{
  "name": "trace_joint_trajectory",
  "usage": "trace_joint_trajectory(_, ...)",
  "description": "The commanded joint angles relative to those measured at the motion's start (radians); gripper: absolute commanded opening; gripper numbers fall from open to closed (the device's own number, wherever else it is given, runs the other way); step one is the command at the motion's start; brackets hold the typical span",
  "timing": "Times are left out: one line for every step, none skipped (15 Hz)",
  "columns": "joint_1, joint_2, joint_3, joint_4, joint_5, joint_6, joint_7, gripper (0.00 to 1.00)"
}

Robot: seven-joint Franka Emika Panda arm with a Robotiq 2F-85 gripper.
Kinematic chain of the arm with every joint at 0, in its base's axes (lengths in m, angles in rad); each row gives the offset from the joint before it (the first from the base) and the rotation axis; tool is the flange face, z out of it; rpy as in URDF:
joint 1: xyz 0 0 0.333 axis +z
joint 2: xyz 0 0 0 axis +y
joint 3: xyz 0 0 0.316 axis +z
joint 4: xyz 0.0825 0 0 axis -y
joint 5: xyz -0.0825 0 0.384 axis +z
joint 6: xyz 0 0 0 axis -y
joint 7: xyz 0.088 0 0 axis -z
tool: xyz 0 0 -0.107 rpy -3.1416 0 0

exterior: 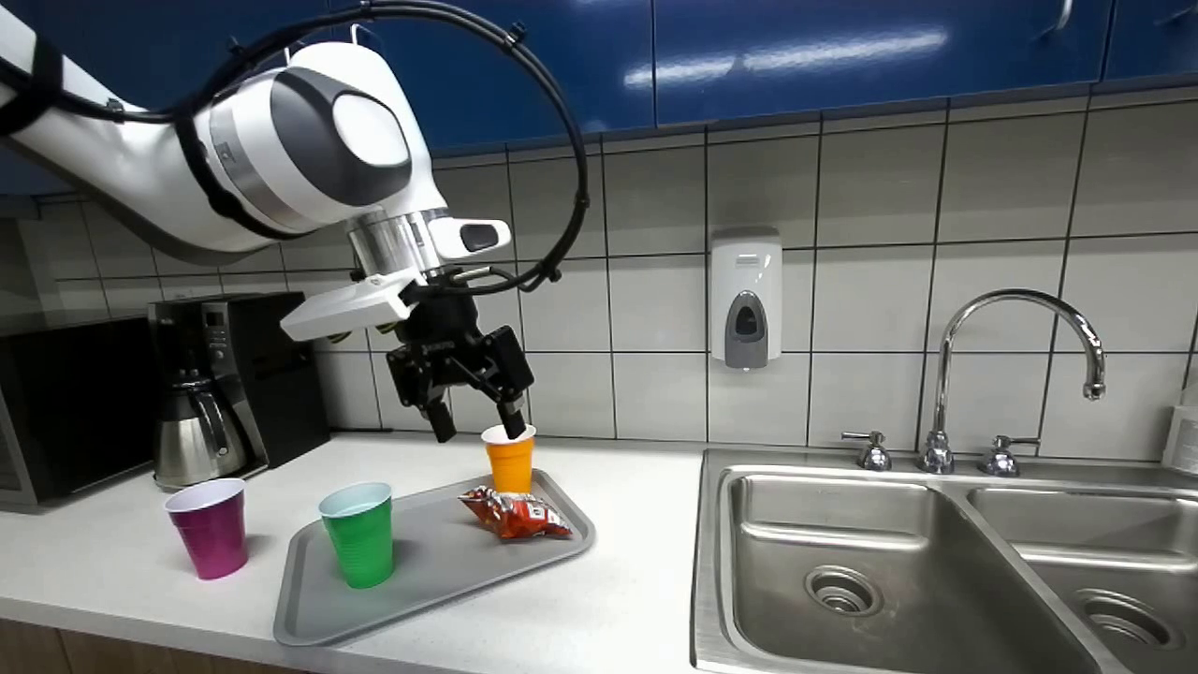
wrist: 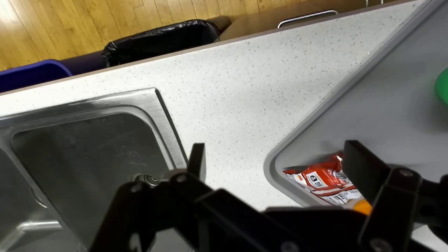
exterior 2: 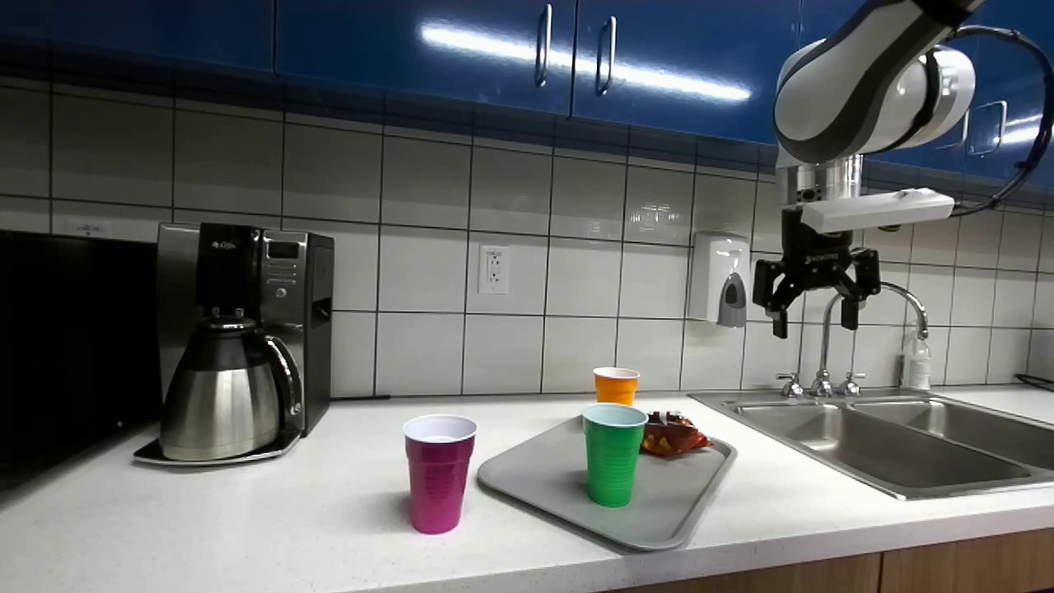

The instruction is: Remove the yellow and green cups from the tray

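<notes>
The pincer [exterior: 477, 429], spread and empty, should be lowered squarely over the yellow cup [exterior: 511, 466], lower centre in an exterior view, the bag [exterior: 518, 516] being avoided.

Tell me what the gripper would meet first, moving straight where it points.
Probably the speckled white countertop between the grey tray and steel sink; depth is unclear, so the tray's rim is possible.

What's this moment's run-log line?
gripper: open, empty | green cup: on tray | yellow cup: on tray | red bag: on tray | purple cup: on counter | removal: pending
</notes>
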Motion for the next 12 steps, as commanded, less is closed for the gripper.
trace_joint_trajectory(-0.011,0.025,0.010,0.000,-0.030,0.046,0.032,1.00)
trace_joint_trajectory(-0.011,0.033,0.011,0.000,-0.032,0.064,0.033,1.00)
trace_joint_trajectory(-0.014,0.042,0.012,0.000,-0.034,0.085,0.038,1.00)
trace_joint_trajectory(-0.016,0.054,0.013,0.001,-0.035,0.108,0.043,1.00)
trace_joint_trajectory(-0.017,0.068,0.013,0.003,-0.035,0.133,0.049,1.00)
trace_joint_trajectory(-0.017,0.085,0.013,0.006,-0.032,0.157,0.055,1.00)
trace_joint_trajectory(-0.019,0.101,0.014,0.009,-0.033,0.180,0.059,1.00)
trace_joint_trajectory(-0.020,0.120,0.015,0.013,-0.033,0.204,0.064,1.00)
trace_joint_trajectory(-0.021,0.139,0.015,0.016,-0.032,0.230,0.068,1.00)
trace_joint_trajectory(-0.021,0.160,0.015,0.022,-0.030,0.253,0.071,1.00)
trace_joint_trajectory(-0.021,0.182,0.014,0.028,-0.027,0.276,0.072,1.00)
trace_joint_trajectory(-0.022,0.206,0.013,0.037,-0.027,0.298,0.075,1.00)
